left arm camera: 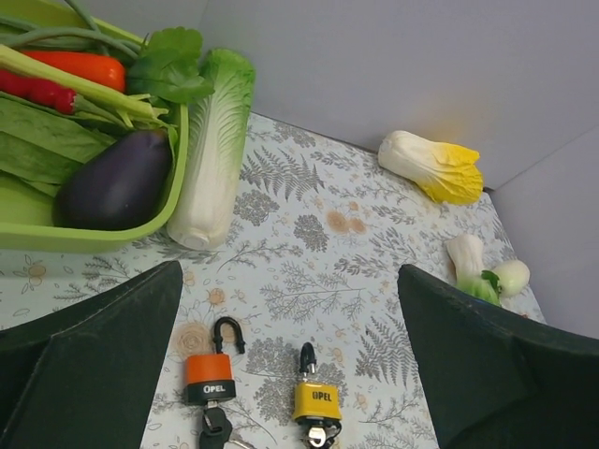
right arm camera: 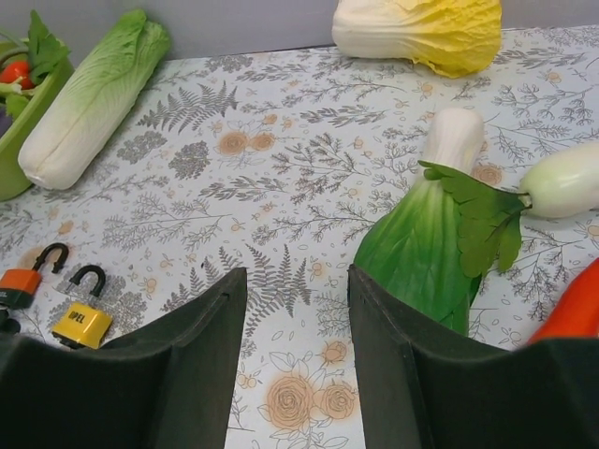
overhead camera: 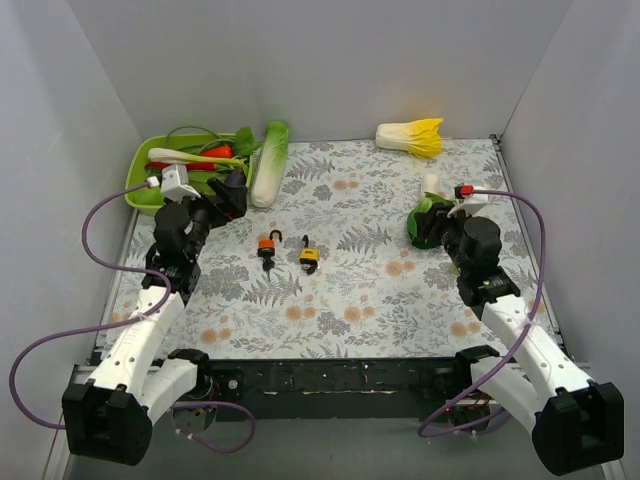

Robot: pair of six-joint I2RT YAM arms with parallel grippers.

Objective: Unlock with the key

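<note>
Top view: two padlocks lie side by side mid-bench, the orange lock at 9 o'clock of the yellow lock. The left claw hangs over the bench at about 10 o'clock from them, beside the green tray. The right claw sits well apart at 3 o'clock, by the bok choy. Neither holds anything.

Left wrist: its fingers stand spread wide, both locks between them at 6 o'clock. The orange lock's shackle looks swung free on one leg, so it seems open; the yellow lock's shackle is seen edge-on and I cannot tell. Each has a key in its base, the orange's key dark, the yellow's key silvery.

Right wrist: fingers parted, empty; both locks at 9 o'clock.

Judgement: this fits either an approach to a key or a retreat after turning one. If the yellow is shut, one claw must pin its body while the other pinches and twists the key.
</note>
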